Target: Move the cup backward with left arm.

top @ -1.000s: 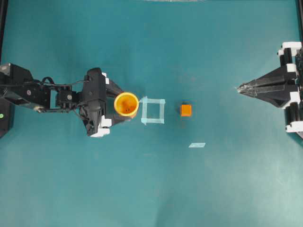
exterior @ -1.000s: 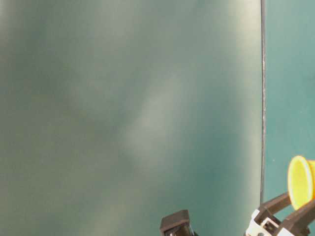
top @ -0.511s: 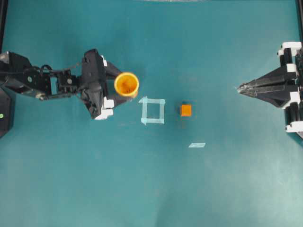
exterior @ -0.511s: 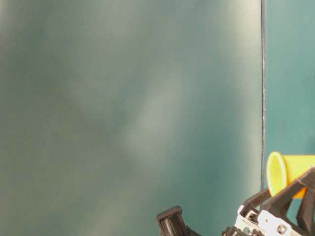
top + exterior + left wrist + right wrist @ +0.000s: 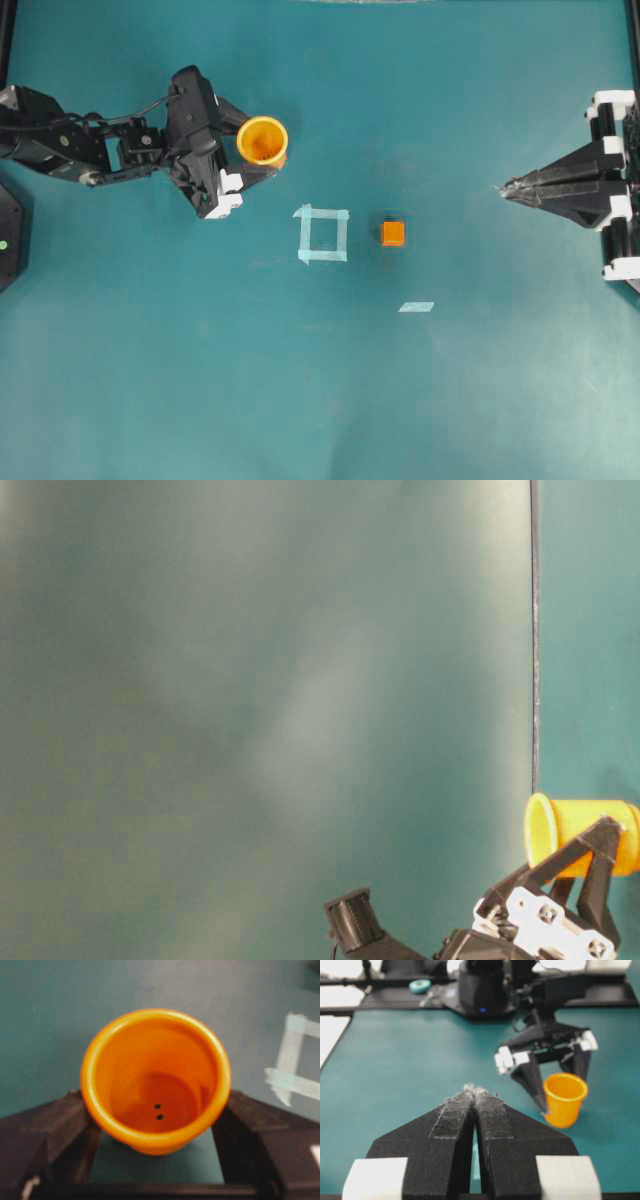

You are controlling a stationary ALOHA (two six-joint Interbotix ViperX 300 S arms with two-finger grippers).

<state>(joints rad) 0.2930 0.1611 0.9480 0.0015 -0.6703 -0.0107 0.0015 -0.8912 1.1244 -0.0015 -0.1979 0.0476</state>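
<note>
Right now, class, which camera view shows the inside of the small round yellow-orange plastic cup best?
The left wrist view: the small round yellow-orange plastic cup fills it, showing two dark dots on its floor. The overhead view shows the inside tiny; the right wrist view shows mostly its wall; the table-level view shows it side-on.

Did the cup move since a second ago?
Yes. In the overhead view the cup, gripped by the left gripper, went up the picture, away from the tape square.
</note>
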